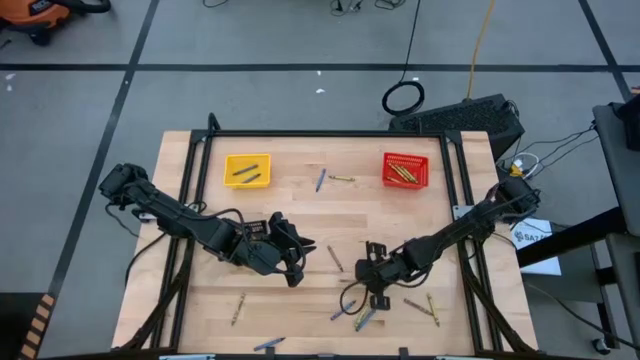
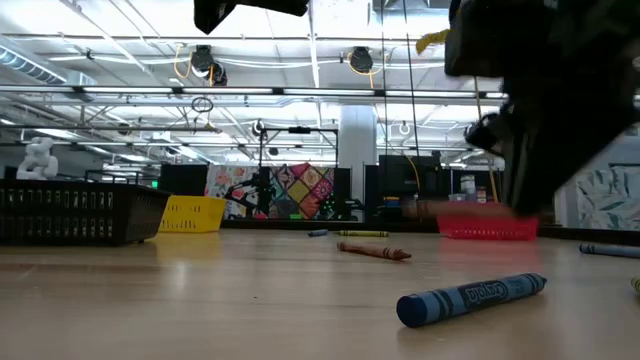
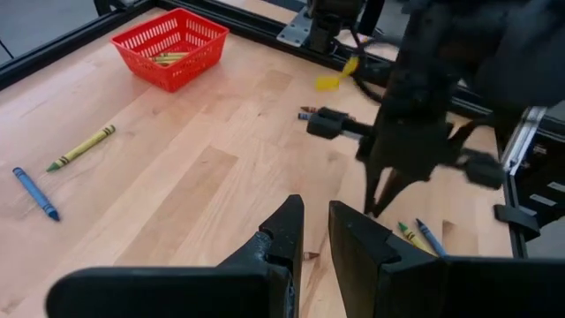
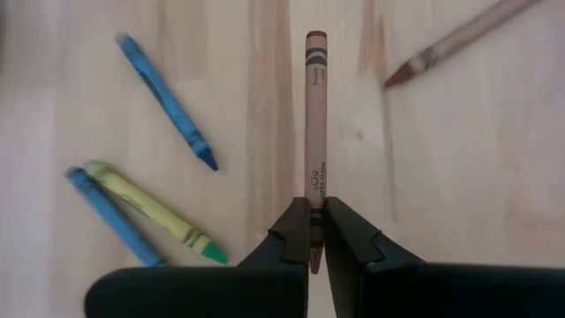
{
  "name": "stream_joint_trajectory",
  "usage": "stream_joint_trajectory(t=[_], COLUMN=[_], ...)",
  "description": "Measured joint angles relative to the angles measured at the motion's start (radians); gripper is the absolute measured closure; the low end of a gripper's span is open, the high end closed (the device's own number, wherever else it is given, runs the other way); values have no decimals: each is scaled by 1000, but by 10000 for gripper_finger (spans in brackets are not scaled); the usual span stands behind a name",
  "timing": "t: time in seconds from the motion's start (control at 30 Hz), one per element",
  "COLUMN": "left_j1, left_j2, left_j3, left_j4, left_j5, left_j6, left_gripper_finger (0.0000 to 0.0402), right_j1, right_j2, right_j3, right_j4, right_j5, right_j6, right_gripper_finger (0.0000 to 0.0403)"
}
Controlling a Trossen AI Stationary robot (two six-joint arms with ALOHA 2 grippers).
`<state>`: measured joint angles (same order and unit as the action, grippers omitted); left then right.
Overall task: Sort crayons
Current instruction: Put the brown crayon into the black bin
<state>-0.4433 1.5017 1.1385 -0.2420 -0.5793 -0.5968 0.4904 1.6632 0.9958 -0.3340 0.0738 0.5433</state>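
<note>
Right gripper (image 4: 311, 231) is clamped on a brown paper-wrapped crayon (image 4: 315, 115), low and centre-right in the overhead frame above the pale wooden counter (image 1: 300, 210). Left gripper (image 3: 316, 231) sits just left of centre, slightly open. Other thin crayons (image 4: 165, 89) lie scattered nearby.

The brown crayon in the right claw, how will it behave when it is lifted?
The brown crayon looks straight and stiff, so it probably will not droop. The right claw is shut on one end only, so it may pivot. Being round, it would likely roll if dropped.
</note>
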Motion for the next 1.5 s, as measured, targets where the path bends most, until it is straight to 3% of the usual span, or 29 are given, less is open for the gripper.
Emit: stream_joint_trajectory(t=[0.37,0.73,0.83,1.07,1.5], left_j1=[6,5,6,6,-6], left_j2=[0,69,95,169,231], left_j3=[0,-60,-64,-64,-64], left_j4=[24,303,351,581,883], left_j5=[-29,-45,-54,-20,73], left_j6=[68,195,234,381,534], left_gripper_finger=[343,343,343,343,343], right_j1=[1,36,36,36,70], right_j2=[-231,-499,-545,-570,-569], right_j3=[2,3,3,3,3], right_j4=[-33,-37,-18,85,91], right_j5=[53,241,246,240,236], right_j6=[-38,-185,-226,-325,-328], right_gripper_finger=[403,403,403,403,403])
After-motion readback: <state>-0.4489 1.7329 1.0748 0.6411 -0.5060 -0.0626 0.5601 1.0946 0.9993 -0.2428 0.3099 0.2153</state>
